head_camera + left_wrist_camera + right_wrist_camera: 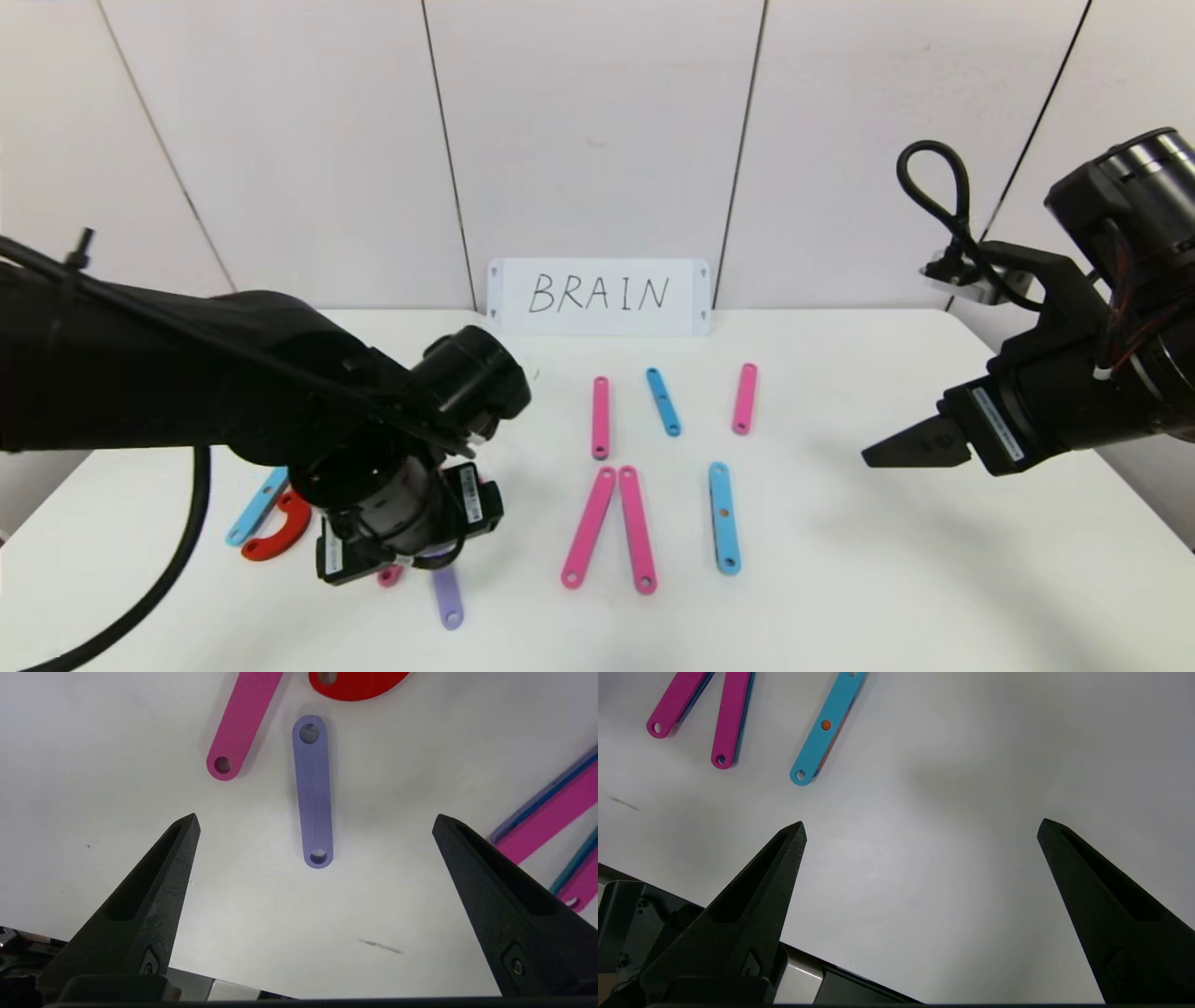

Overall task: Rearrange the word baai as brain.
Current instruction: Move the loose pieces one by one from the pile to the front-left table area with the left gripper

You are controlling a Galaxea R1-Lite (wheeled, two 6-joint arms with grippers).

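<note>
We see left gripper [315,819] wide open, empty, over purple bar [313,791], lower left; right gripper [920,828] open, idle. Letters half-built; R, N left.

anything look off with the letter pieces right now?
Nothing damaged. The purple bar lies loose and apart from the other pieces, flat on the table, between the open left gripper's fingers. The right gripper hovers open over bare table.
</note>
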